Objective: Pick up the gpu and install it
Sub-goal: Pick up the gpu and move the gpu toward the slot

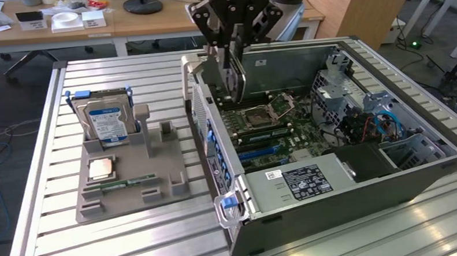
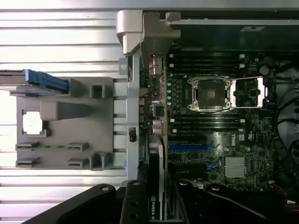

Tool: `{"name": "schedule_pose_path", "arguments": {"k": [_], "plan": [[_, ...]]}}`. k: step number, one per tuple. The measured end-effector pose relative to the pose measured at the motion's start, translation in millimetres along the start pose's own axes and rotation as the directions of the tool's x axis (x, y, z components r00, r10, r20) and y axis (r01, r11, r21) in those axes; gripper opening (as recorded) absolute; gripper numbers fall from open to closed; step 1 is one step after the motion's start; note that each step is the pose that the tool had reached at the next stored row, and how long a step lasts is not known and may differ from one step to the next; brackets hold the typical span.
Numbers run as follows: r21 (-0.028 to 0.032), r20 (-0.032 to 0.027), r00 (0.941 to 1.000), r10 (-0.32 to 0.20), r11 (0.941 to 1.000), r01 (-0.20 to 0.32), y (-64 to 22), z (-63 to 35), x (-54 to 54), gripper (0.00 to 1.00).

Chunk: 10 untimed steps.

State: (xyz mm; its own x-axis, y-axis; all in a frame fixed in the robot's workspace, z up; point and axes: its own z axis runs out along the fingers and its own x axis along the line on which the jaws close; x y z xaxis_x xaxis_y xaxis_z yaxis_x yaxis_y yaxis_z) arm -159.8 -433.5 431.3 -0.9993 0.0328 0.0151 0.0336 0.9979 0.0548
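The tool is pinching the gpu, holding the card upright on its edge above the open computer case. The card is hanging just inside the case wall that faces the grey holder, over the motherboard in the case, and is not yet sitting in a slot. The holder is lying on the worktop beside the case, carrying 1 hard drive that is standing upright.
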Motion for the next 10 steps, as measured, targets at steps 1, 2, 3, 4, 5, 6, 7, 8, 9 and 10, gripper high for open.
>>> {"name": "schedule_pose_path", "arguments": {"k": [1,2,3,4,5,6,7,8,9,10], "plan": [[-0.0006,0.0,1.0,0.0,1.0,0.0,0.2,-0.1,-4.4,0.26],[-0.0014,0.0,1.0,0.0,1.0,0.0,0.3,-0.1,-8.9,0.26],[-0.0021,0.0,1.0,0.0,1.0,0.0,0.5,-0.2,-13.5,0.26],[-0.0027,0.0,1.0,0.0,1.0,0.0,0.6,-0.2,-18.0,0.26],[-0.0035,-0.0001,1.0,0.0,1.0,0.0,0.8,-0.3,-22.7,0.26],[-0.0043,0.0,1.0,0.0,1.0,0.0,0.9,-0.3,-27.2,0.26],[-0.0049,-0.0002,1.0,0.0,1.0,0.0,1.1,-0.4,-31.8,0.26],[-0.0055,-0.0002,1.0,0.0,1.0,0.0,1.2,-0.5,-36.2,0.26],[-0.0064,-0.0002,1.0,0.0,1.0,0.0,1.4,-0.5,-40.6,0.26],[-0.0076,-0.0002,1.0,0.0,1.0,0.0,1.5,-0.6,-45.2,0.26]]}}
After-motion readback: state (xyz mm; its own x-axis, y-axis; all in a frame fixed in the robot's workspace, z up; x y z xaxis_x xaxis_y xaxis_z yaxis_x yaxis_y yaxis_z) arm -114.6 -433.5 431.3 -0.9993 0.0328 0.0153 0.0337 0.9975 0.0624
